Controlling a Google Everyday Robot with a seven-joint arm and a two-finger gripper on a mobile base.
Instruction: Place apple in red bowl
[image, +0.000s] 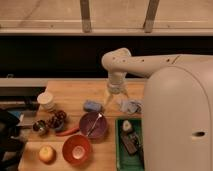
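Approach stage. We see the end effector (116, 102), fingers spread and empty, above the far side of the counter (75, 92). The apple (47, 153) sits near-left, just beside the red bowl (77, 149). Next, we judge, comes a reach to the apple.

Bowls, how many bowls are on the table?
2. The red bowl sits at the front edge, right of the apple. The dark purple bowl is just behind it, to its right. The gripper hangs over the table farther back. No others show.
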